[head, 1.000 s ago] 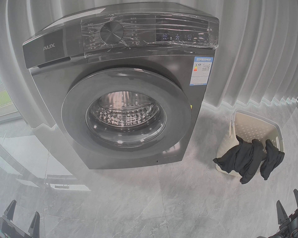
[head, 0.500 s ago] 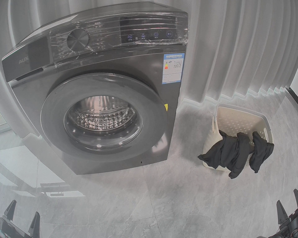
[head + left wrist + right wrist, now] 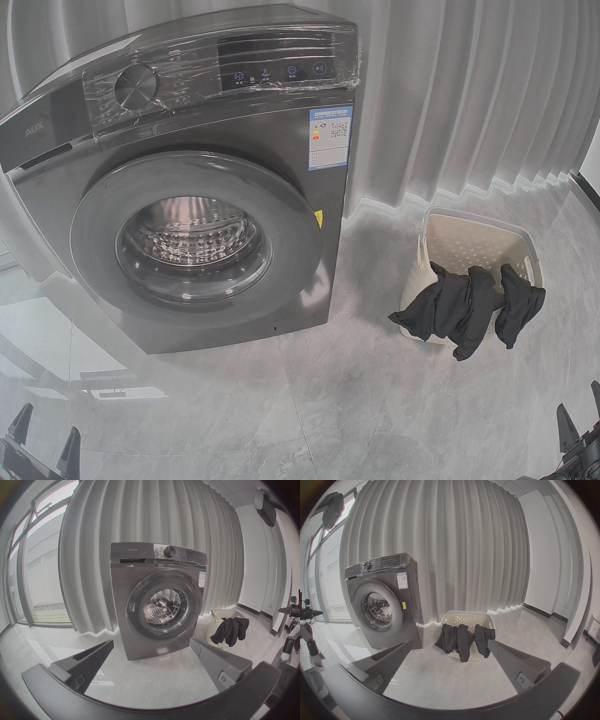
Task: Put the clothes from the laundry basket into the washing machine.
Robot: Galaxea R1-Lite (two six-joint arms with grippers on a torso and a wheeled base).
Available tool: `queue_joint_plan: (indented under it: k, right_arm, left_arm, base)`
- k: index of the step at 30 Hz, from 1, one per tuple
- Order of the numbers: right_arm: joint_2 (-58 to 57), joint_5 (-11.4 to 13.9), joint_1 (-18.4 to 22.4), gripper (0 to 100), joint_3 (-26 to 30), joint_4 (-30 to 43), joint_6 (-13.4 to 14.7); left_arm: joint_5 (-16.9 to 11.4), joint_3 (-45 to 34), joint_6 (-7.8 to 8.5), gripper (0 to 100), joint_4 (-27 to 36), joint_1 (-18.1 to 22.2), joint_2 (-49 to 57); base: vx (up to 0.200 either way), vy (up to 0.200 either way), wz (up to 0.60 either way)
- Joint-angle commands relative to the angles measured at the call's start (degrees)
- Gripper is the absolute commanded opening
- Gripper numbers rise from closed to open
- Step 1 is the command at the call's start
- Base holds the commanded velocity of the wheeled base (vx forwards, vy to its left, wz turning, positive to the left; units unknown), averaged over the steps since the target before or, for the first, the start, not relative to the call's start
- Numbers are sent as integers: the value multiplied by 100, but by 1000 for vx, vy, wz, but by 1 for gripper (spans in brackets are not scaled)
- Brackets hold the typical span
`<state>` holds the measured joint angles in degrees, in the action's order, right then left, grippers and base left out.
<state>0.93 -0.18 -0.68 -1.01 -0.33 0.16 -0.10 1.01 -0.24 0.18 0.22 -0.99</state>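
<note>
Left pincer (image 3: 45, 432) and right pincer (image 3: 578, 405) are spread wide, empty, low at near edge. Dark clothes (image 3: 465, 306) hang over the near rim of the laundry basket (image 3: 475, 219), on the floor right of the washing machine (image 3: 187, 144). The door (image 3: 194, 250) looks shut, so open it first, then grip bunched cloth at the rim.

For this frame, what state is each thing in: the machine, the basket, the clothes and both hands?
washing machine door: looks shut, flush with the front.
control panel: icons lit, wrapped in plastic film.
laundry basket: upright on the floor beside the machine.
clothes: draped over the basket's near rim, partly hanging outside.
left hand: open, empty.
right hand: open, empty.
</note>
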Motion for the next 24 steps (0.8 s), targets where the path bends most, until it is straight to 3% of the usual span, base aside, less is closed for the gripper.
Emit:
queue_joint_plan:
  k: [1,11,17,24]
  right_arm:
    - [-93,1,-2,100,101,-2,2]
    - [-93,1,-2,100,101,-2,2]
    - [-93,1,-2,100,101,-2,2]
    - [-93,1,-2,100,101,-2,2]
  left_arm:
    - [1,-92,-2,100,-1,4,99]
    - [1,-92,-11,100,-1,4,99]
    - [1,-92,-11,100,-1,4,99]
    - [1,-101,-2,100,-1,4,99]
  base:
    - [0,-200,0]
    - [0,-20,0]
    - [200,0,0]
    - [0,0,0]
